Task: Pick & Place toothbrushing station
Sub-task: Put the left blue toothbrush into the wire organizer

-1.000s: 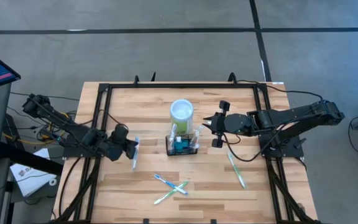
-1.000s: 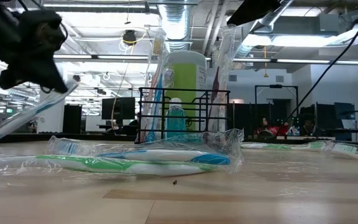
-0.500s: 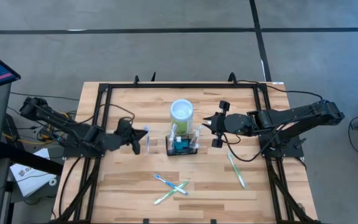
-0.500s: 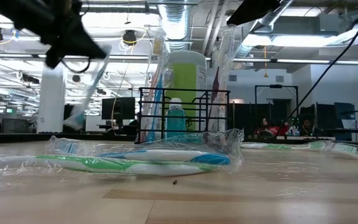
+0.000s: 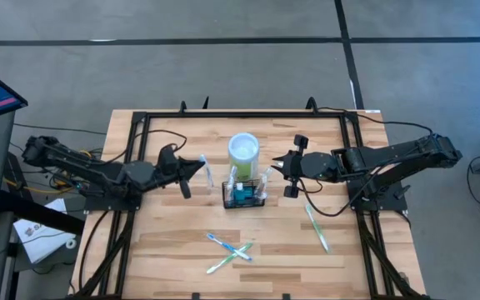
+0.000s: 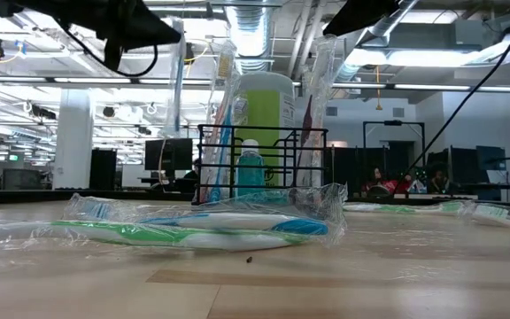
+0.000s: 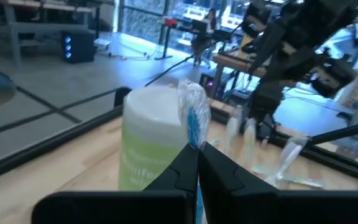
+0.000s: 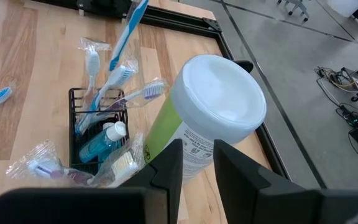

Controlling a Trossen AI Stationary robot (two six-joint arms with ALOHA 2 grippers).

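The toothbrushing station, a small black wire caddy [image 5: 244, 194] [image 8: 98, 134], stands mid-table holding wrapped brushes and a blue bottle. Just behind it stands a lime-green canister [image 5: 243, 150] with a white lid. My left gripper [image 5: 197, 167] [image 7: 196, 167] hovers left of the caddy, shut on a wrapped blue toothbrush [image 7: 191, 115] [image 6: 177, 71]. My right gripper [image 5: 278, 164] [image 8: 197, 163] hangs open right of the caddy, beside the canister, with nothing between its fingers. My left gripper pinches the wrapped toothbrush between its two fingers just below the bristle head [image 7: 194, 144]. The fingers come level from the table's left and lie across the brush. The brush stands nearly upright, clear of the table, its blue handle [image 8: 124, 37] hanging below the fingers.
Two wrapped toothbrushes [image 5: 227, 248] lie crossed near the table's front. Another [image 5: 317, 227] lies at the right front. A black frame [image 5: 240, 117] runs round the table top. Bare wood lies on both sides of the caddy.
My left gripper has risen and gone toward the table's right, nearer the caddy, rolling as it went. The toothbrush it carries has swung from slanting low toward the table to nearly upright.
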